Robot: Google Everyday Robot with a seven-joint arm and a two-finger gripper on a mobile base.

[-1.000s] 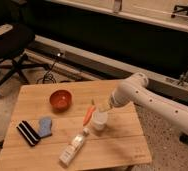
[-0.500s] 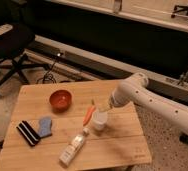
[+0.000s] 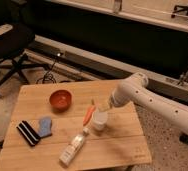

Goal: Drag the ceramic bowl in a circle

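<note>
Watching the gripper (image 3: 105,106) hovering right at the rim of the white cup (image 3: 99,120), low over the table (image 3: 122,147). Not managing to tell from here whether its fingers are spread or pressed together. Spotting the ceramic bowl (image 3: 61,99) well off to the gripper's left in the view and a touch farther back, sitting upright, untouched, apart from everything else.

Judging the reach for the bowl as not yet begun. Calling for lifting clear of the cup first, then crossing above the carrot (image 3: 89,114) lying just beside the gripper on the bowl's side, not sweeping through it. Aiming for the bowl's near rim, coming down gently, catching the wall rather than pressing on the glossy inside, probably slippery.

Then keeping the bowl flat on the wood while dragging, going slowly, holding the circle tight enough to be missing the carrot, and the blue cloth (image 3: 45,126) lying nearer the front edge.
</note>
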